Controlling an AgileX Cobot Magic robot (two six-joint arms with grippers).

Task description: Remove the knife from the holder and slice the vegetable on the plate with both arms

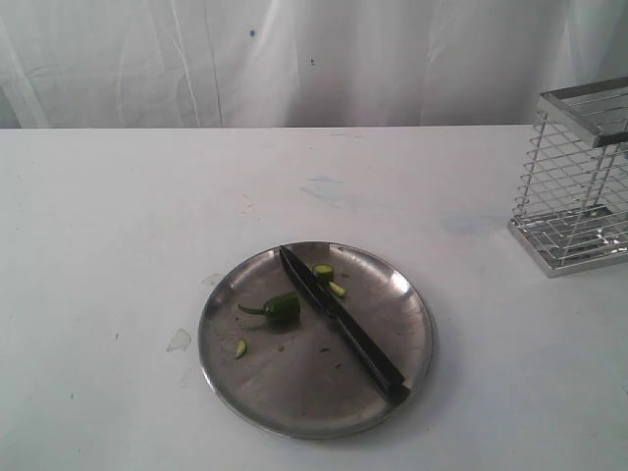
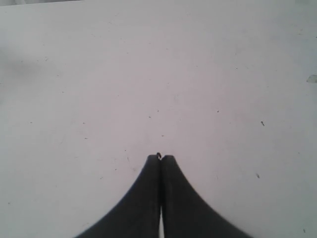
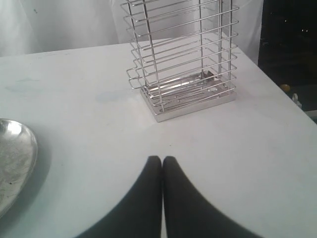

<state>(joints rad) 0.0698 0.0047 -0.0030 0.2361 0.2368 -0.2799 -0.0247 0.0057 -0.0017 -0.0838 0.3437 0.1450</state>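
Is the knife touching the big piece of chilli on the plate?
Cannot tell. In the exterior view the knife blade edge lies right against the chilli, with no plain gap or contact.

The exterior view looks down from the front across the white table [image 1: 118,216], plate [image 1: 294,412] near. The left wrist view faces bare tabletop closely. The right wrist view looks low toward the holder [image 3: 181,59]; it shares holder and plate rim with the exterior.
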